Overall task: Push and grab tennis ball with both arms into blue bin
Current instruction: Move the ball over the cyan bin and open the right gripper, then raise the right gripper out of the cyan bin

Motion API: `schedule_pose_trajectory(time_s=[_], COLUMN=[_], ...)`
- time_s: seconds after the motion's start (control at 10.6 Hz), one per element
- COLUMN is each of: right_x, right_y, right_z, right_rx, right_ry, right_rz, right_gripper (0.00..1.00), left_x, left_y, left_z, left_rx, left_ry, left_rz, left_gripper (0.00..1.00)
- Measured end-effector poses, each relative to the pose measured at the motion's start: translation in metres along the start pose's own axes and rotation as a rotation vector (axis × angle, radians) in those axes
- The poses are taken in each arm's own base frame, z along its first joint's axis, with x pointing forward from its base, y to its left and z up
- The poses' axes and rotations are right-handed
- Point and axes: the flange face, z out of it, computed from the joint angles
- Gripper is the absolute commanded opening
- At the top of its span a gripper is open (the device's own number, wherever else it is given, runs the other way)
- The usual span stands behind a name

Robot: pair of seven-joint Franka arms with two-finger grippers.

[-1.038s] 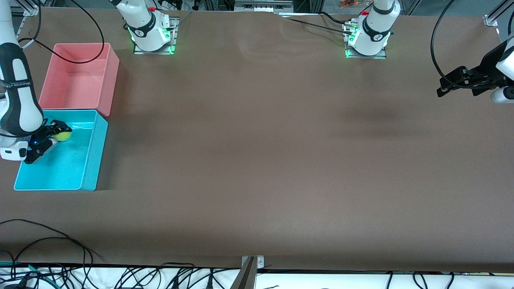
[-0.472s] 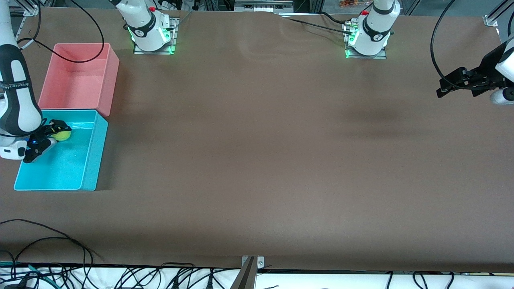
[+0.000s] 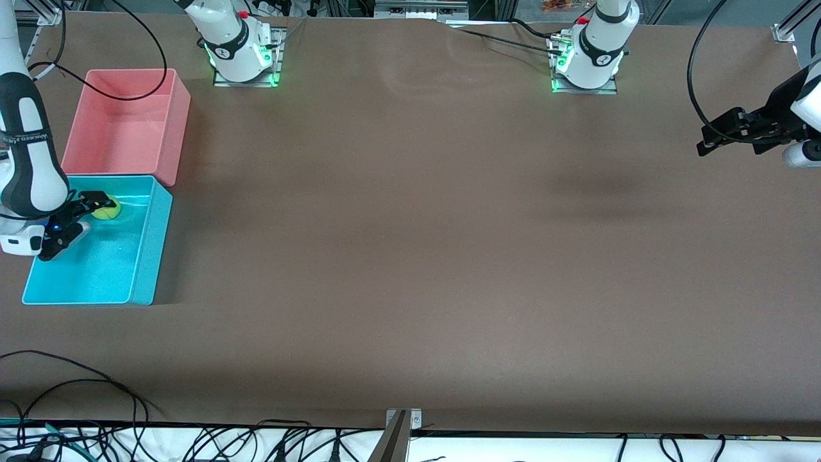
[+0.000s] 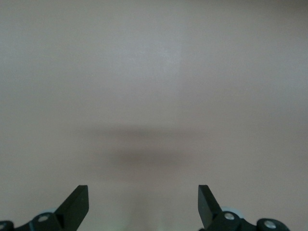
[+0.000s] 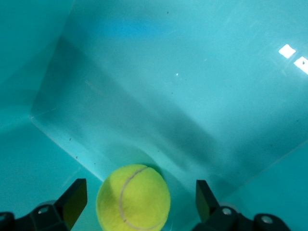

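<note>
Right wrist view was filled by the floor and walls of the blue bin (image 5: 202,72), and the ball (image 5: 133,197) was seen resting on that floor between the spread fingers of the right gripper (image 5: 137,202), with a clear gap on each side, so nothing was gripped. In the front view the right gripper (image 3: 72,218) was placed just inside the bin (image 3: 144,256), toward the right arm's end of the table, and the ball (image 3: 106,209) lay at its tips, close to the bin wall that adjoins the pink bin (image 3: 173,122). The low placement of the fingers over the floor was judged to have served a gentle drop, so that the ball would settle and not bounce out over the rim; the wide opening was judged to allow the tool to be lifted away without the ball being dragged along. The pink bin stood empty, which fitted the task, since only the blue one was named. The left gripper (image 3: 728,131) was held in the air over the table (image 3: 417,256) at the left arm's end, well apart from both bins, where it waited; in the left wrist view its fingers (image 4: 77,204) were seen spread over bare brown surface with nothing between them. The task was judged to be all but complete, with only a clean withdrawal of the right arm left to be made.
</note>
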Motion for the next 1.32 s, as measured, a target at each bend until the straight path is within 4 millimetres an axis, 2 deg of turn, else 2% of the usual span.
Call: schedule_pose_trajectory(time_s=[0.19,0.57,0.85,1.13,1.32], right_x=[0.003,0.02,0.061,0.12,0.144], right_y=[0.002,0.003,-0.02,-0.066,-0.084], right_z=[-0.009,-0.042,-0.091,-0.144,-0.167], right_rx=[-0.017,-0.056,-0.066,-0.09,-0.074], right_ry=[0.009,0.032,0.019,0.033,0.113], right_rz=[-0.002,-0.024,-0.002,0.028,0.081], right_gripper=[1.0,1.0,1.0,1.0,1.0], left_x=[0.0,0.0,0.0,0.0,0.0], left_y=[0.0,0.0,0.0,0.0,-0.001], left_z=[0.0,0.0,0.0,0.0,0.0], left_rx=[0.0,0.0,0.0,0.0,0.0], left_ry=[0.0,0.0,0.0,0.0,0.0], left_rz=[0.001,0.001,0.0,-0.001,-0.002], left_gripper=[1.0,1.0,1.0,1.0,1.0])
